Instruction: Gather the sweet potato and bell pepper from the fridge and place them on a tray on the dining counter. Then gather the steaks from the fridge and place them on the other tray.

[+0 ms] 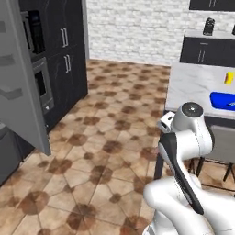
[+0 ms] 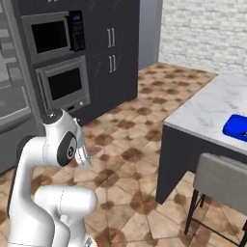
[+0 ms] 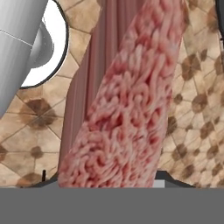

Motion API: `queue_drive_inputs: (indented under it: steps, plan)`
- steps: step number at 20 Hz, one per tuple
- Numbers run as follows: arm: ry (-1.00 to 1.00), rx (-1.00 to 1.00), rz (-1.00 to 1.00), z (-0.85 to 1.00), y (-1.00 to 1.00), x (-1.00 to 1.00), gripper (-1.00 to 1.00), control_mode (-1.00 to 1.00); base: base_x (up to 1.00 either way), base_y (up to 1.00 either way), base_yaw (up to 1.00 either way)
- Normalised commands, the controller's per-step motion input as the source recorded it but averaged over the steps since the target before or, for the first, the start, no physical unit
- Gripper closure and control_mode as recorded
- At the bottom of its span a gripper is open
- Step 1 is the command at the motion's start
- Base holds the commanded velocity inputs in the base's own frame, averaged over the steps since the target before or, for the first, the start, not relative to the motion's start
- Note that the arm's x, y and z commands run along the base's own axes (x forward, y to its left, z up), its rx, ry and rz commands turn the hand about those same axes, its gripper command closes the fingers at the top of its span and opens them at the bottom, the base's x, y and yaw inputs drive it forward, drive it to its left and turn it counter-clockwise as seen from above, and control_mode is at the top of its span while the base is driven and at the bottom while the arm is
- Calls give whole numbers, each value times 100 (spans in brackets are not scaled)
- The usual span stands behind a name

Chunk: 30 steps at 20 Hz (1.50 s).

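A: What is the end effector [image 3: 109, 183] doing?

B: It is gripping a steak [image 3: 127, 100], jaws part-way closed against the slab. In the hand view the pink marbled meat is rising from between the fingertips, hanging over the tiled floor [image 1: 105, 137].

A: Why carried like that?

B: I judge the arm is tucking in close to its own body so the meat is travelling safely while the base is crossing the room.

A: Where is it heading?

B: Likely the bench [image 1: 193, 85], the marble island on the right. A blue tray [image 1: 223, 101] is lying near its edge, and a grey stool [image 2: 222, 181] is standing against its near side.

A: And the fridge [image 1: 20, 78]?

B: It is standing on the left with its grey door swung open, next to the dark cupboards with the ovens [image 2: 60, 60].
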Motion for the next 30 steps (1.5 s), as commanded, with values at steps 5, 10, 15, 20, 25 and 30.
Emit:
queue_drive_inputs:
  steps: [5,10,15,20,25,30]
  plan:
    - [0,0,0,0,0,0,100,100,0,-41,-29]
    - [0,0,0,0,0,0,100,100,3,-23,-28]
    - [0,0,0,0,0,0,100,100,22,-1,-28]
    - [0,0,0,0,0,0,100,100,40,0,-31]
    - [0,0,0,0,0,0,100,100,56,3,-32]
    - [0,0,0,0,0,0,100,100,48,19,-30]
